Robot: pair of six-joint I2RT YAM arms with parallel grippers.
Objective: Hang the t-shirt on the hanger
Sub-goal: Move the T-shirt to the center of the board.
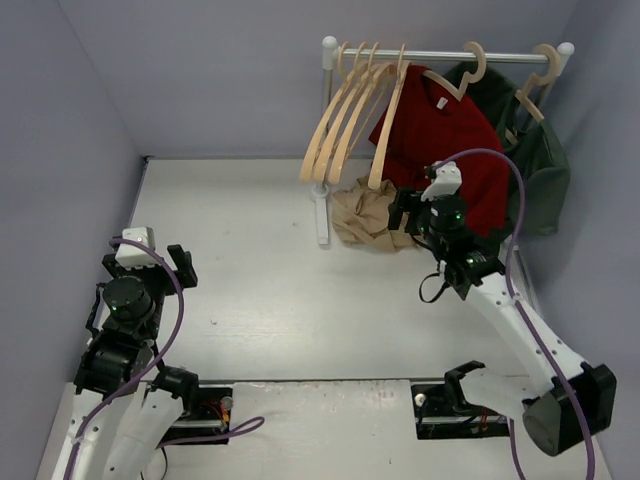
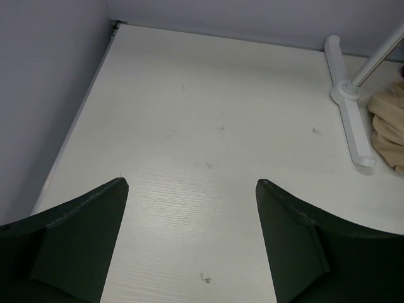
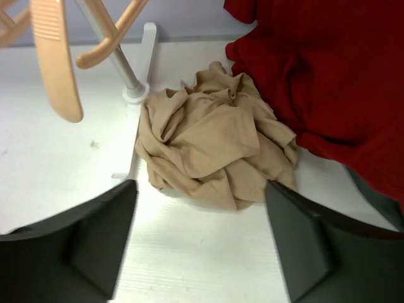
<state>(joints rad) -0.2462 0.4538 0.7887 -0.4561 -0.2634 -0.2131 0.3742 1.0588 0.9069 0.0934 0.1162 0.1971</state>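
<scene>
The tan t-shirt (image 1: 364, 218) lies crumpled in a heap on the table at the foot of the rack, beside the hanging dark red shirt. In the right wrist view the t-shirt (image 3: 214, 148) lies just ahead of my open, empty right gripper (image 3: 199, 189). My right gripper (image 1: 408, 215) hovers at the heap's right edge. Several bare pale wooden hangers (image 1: 350, 125) hang on the rail at the left end; their tips (image 3: 58, 69) show in the right wrist view. My left gripper (image 1: 182, 266) is open and empty over bare table (image 2: 192, 186), far left.
A white clothes rack (image 1: 324, 150) stands at the back, its foot (image 2: 352, 120) on the table. A dark red t-shirt (image 1: 440, 140) and a dark green garment (image 1: 535, 170) hang on its right part. Grey walls close in the table at left, back and right.
</scene>
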